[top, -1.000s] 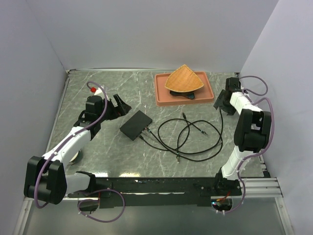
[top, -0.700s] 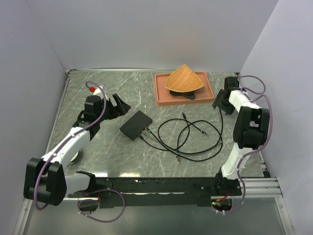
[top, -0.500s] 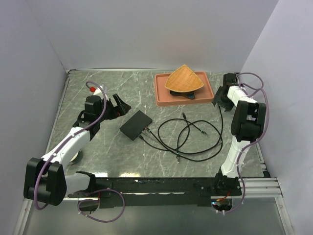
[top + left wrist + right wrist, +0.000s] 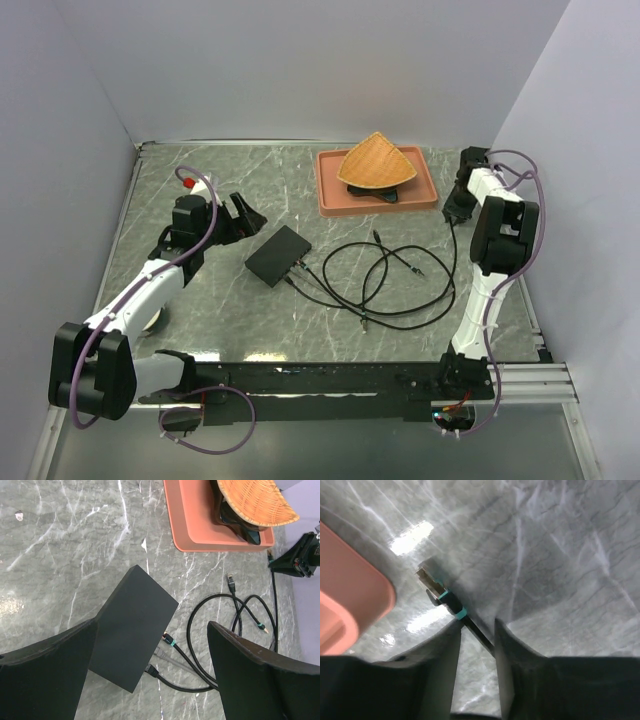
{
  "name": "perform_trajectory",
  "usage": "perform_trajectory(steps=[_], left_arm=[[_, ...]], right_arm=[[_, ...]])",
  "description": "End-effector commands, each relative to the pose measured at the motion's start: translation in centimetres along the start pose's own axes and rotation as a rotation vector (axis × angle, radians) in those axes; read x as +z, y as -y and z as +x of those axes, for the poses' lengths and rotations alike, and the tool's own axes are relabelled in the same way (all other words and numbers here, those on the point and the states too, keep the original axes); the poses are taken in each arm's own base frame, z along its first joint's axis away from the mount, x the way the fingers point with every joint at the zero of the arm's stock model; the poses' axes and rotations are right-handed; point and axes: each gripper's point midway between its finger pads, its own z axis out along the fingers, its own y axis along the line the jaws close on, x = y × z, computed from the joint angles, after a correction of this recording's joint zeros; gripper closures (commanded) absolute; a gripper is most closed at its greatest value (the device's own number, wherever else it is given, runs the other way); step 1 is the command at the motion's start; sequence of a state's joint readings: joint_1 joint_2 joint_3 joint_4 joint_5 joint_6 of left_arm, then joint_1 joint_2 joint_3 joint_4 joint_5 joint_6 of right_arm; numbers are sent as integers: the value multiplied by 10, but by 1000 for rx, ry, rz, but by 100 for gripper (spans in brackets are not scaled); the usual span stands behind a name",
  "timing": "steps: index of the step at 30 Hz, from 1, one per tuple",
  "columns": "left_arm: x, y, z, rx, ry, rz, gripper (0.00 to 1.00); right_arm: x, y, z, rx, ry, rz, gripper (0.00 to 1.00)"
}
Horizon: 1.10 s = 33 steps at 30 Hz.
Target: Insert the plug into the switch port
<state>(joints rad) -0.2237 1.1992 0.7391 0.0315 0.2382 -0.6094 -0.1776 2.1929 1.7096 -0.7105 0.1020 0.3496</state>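
Observation:
The flat black box (image 4: 278, 254) lies left of centre on the marble table. Its right long edge carries the switch port (image 4: 161, 647) row, where three cables are plugged in. My left gripper (image 4: 240, 215) hovers open above and left of the box (image 4: 132, 627), which shows between the wide-apart fingers (image 4: 255, 675). At the far right my right gripper (image 4: 458, 208) is down at the table by the tray's corner. The jaws have closed narrowly on the black cable (image 4: 477, 632) just behind the teal-banded plug (image 4: 432, 582). That plug lies on the table ahead of the fingertips.
A terracotta tray (image 4: 330, 195) holding a wicker fan-shaped dish (image 4: 375, 162) stands at the back centre. Black cable loops (image 4: 400, 300) with loose plugs (image 4: 376, 236) sprawl between the box and the right arm. Side walls hem in both arms.
The right arm has lowered to the table by the tray's right corner, and its jaws have narrowed from wide apart onto the cable. The left arm and the box have not moved.

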Motion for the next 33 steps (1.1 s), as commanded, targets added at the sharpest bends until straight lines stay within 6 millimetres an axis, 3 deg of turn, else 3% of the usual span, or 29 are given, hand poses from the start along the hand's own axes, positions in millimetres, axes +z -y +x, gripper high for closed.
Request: perform_trajectory(steps=[1, 2, 6, 7, 9, 10, 11, 12, 14, 15, 17, 18, 19, 21, 24, 25, 27, 28, 29, 30, 32, 33], left_arm=[[-8, 11, -22, 36, 63, 23, 4], [-9, 11, -23, 36, 66, 25, 4], [-10, 11, -24, 39, 68, 27, 4], [-10, 11, -24, 41, 68, 26, 4], [-10, 10, -23, 42, 65, 21, 4], [-10, 10, -24, 42, 68, 21, 4], [-10, 10, -24, 41, 70, 21, 4], [-10, 9, -23, 39, 70, 21, 4], [-9, 11, -23, 33, 67, 37, 4], [-9, 12, -24, 29, 69, 41, 4], [-7, 13, -23, 23, 66, 48, 4], [-7, 15, -24, 21, 66, 56, 4], [-7, 15, -24, 19, 67, 59, 4], [-8, 19, -25, 11, 71, 80, 4], [-12, 32, -26, 2, 83, 154, 4], [-14, 37, -27, 2, 91, 180, 4], [-20, 51, -29, 7, 112, 268, 4], [-23, 57, -30, 6, 119, 301, 4], [-25, 58, -24, -13, 113, 324, 4], [-33, 74, -31, 11, 149, 405, 4], [-40, 82, -28, -14, 155, 466, 4], [-47, 92, -35, 3, 194, 526, 4]], right_arm=[[-2, 0, -6, 13, -32, -55, 83], [-4, -2, -9, 6, -33, -65, 100], [-4, -2, -5, -7, -49, -74, 100], [-13, -5, -13, -9, -9, -90, 100], [-22, -8, -7, -23, 7, -111, 100], [-45, -12, -19, -27, 78, -136, 100], [-52, -7, -16, -39, 103, -108, 100], [-82, -10, -27, -54, 188, -103, 100], [-111, -13, -32, -80, 266, -106, 100], [-145, -12, -41, -86, 357, -108, 100], [-178, -27, -38, -152, 439, -133, 100], [-209, -27, -41, -163, 511, -138, 100], [-229, -46, -32, -238, 548, -161, 100], [-269, -59, -23, -299, 633, -193, 100], [-313, -104, 10, -495, 717, -305, 100], [-323, -129, 35, -611, 720, -373, 100], [-336, -154, 63, -718, 719, -493, 100], [-333, -169, 90, -803, 685, -580, 100], [-345, -182, 114, -866, 690, -663, 100], [-338, -193, 131, -906, 700, -710, 100], [-349, -210, 173, -1001, 687, -853, 100], [-342, -215, 186, -1018, 673, -886, 100]])
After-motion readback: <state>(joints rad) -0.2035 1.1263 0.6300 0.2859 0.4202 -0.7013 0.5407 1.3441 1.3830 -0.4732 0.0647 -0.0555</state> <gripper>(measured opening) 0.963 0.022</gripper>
